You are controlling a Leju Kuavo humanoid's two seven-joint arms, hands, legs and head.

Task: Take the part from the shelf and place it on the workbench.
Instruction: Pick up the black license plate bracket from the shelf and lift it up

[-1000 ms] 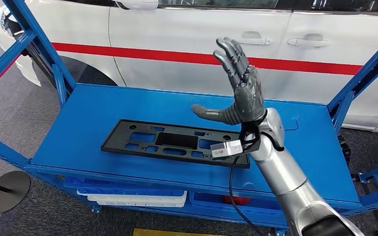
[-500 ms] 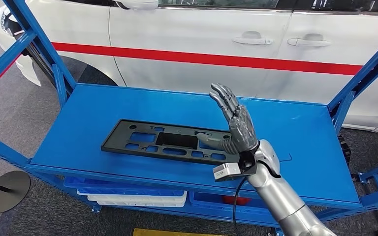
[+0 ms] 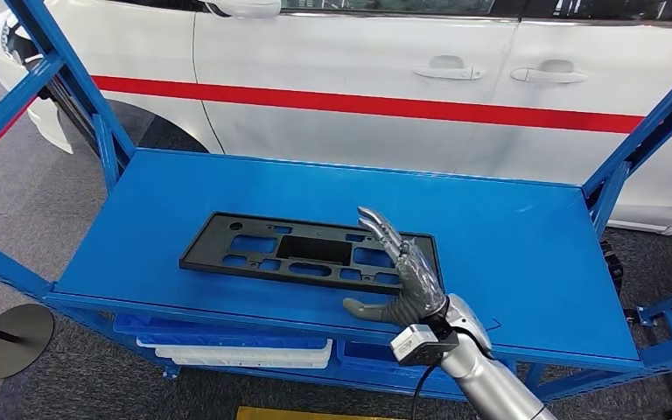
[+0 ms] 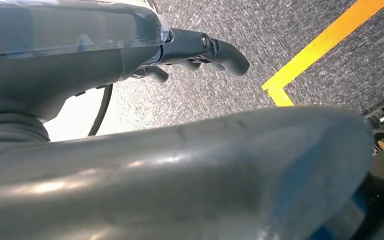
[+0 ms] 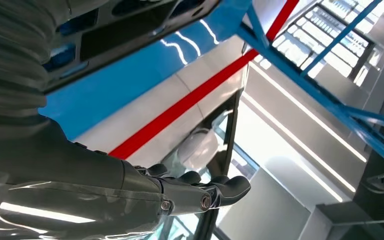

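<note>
Compared with the earlier frames, the right hand (image 3: 407, 278) is sitting much lower, having dropped from above the shelf (image 3: 525, 254) to its front edge. It is hovering at the right end of the black part (image 3: 306, 253), fingers (image 3: 383, 232) extended and spread, thumb out to the side, holding nothing. The part is lying flat on the blue shelf. The left hand (image 4: 200, 47) is hanging over grey floor (image 4: 310, 55), fingers loosely curled, holding nothing. White trays (image 3: 243, 353) are resting on the lower shelf level.

Flat black part (image 3: 302, 254) (rectangular, with cut-outs) on the blue shelf (image 3: 525, 254)
</note>
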